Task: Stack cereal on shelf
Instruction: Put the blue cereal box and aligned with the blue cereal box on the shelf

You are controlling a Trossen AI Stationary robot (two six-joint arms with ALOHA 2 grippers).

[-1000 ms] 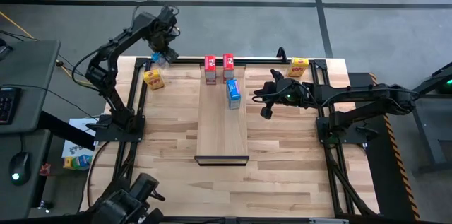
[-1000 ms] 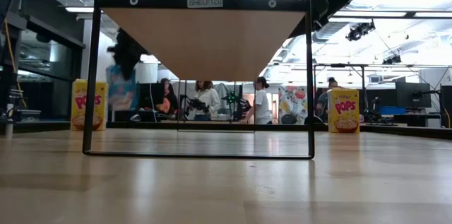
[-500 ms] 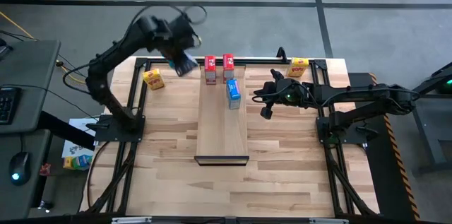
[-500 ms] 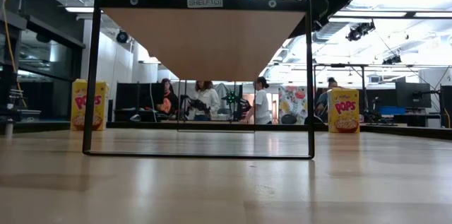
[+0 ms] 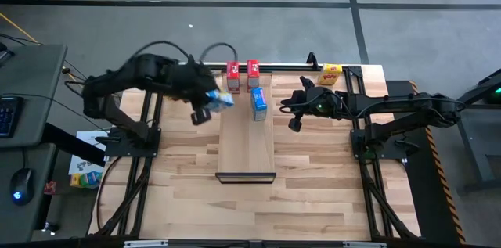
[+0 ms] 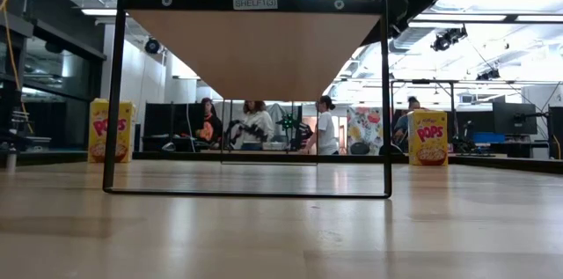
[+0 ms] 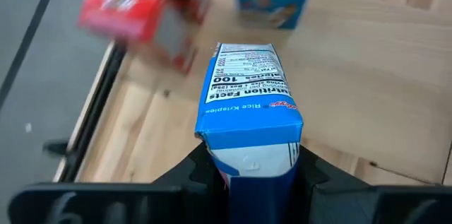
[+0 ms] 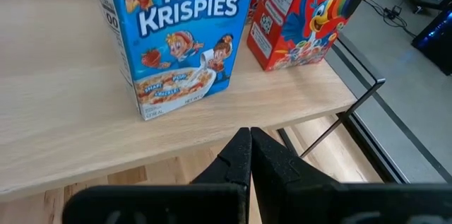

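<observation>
My left gripper (image 5: pixel 210 104) is shut on a blue cereal box (image 5: pixel 222 99) and hovers at the left edge of the pale shelf board (image 5: pixel 246 142), whose dark lip (image 5: pixel 246 176) is at the near end. Another blue box (image 5: pixel 258 103) and two red boxes (image 5: pixel 232 77) (image 5: pixel 253 74) stand on the shelf's far end. One yellow box (image 5: pixel 331 73) stands on the table at far right. The other yellow box (image 6: pixel 109 129) shows only in the low view. My right gripper (image 5: pixel 293 119) is shut and waits right of the shelf. My left gripper pinches the blue box between its two fingers (image 7: pixel 201 171), on the broad faces near one end (image 7: pixel 247 150). The rest of the box sticks forward past the fingers (image 7: pixel 247 83). The box is lifted clear and lies about level, pointing toward the shelf.
The shelf sits raised on a thin black frame (image 6: pixel 114 94) above the butcher-block table (image 5: pixel 313 170). Black rails (image 5: pixel 360 146) run along both table sides. Bare board lies between the standing boxes and the lip. People stand in the room beyond the table (image 6: pixel 255 125).
My left gripper has carried the blue box from the table's far left corner up and then toward the right and near edge, reaching the shelf's left edge. It has turned, so the box now points at the shelf.
</observation>
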